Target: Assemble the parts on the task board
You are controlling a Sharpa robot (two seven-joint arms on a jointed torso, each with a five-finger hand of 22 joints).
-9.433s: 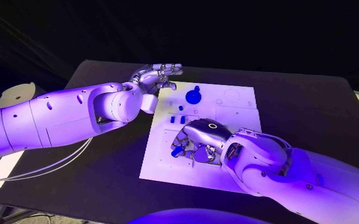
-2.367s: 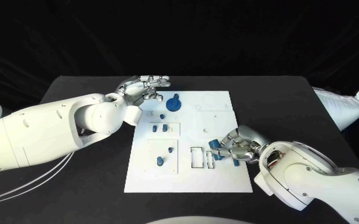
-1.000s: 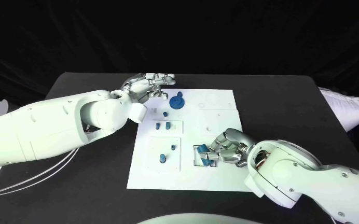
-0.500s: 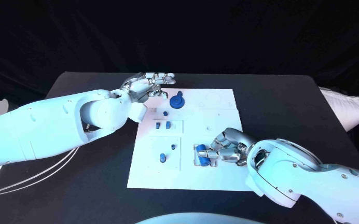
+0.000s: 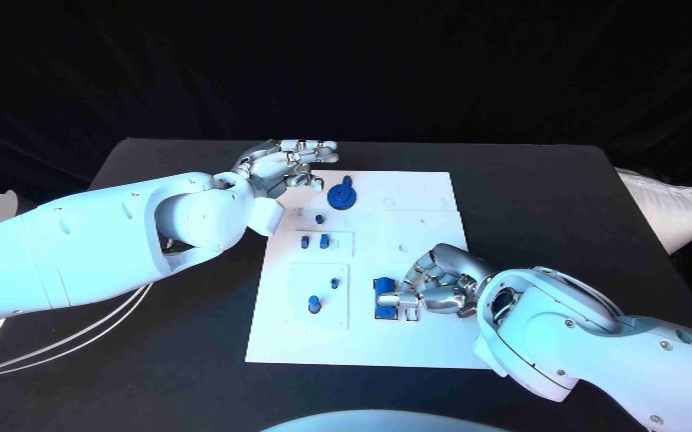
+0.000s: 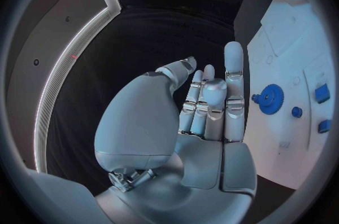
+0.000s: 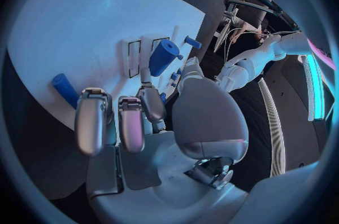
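Note:
The white task board (image 5: 418, 214) lies in the middle of the table. My right hand (image 5: 436, 290) is over its near part and pinches a blue block-shaped part (image 5: 385, 290) at a pair of narrow slots (image 7: 134, 58). In the right wrist view the thumb and a finger hold that part (image 7: 163, 57), and a loose blue cylinder (image 7: 64, 89) lies on the board beside the hand. My left hand (image 5: 289, 164) hovers at the board's far left corner, fingers apart and holding nothing. A blue gear (image 5: 340, 195) sits just right of it.
Small blue pegs (image 5: 316, 242) stand in a recessed panel in the board's left half, and two more parts (image 5: 315, 303) sit in the panel nearer me. The left wrist view shows the gear (image 6: 269, 99) and a peg (image 6: 296, 112) beyond my straightened fingers (image 6: 233, 83).
The right hand has carried the blue part from the board's right side leftward to the slots and over the last second only shifts it slightly there. The left hand has stayed still.

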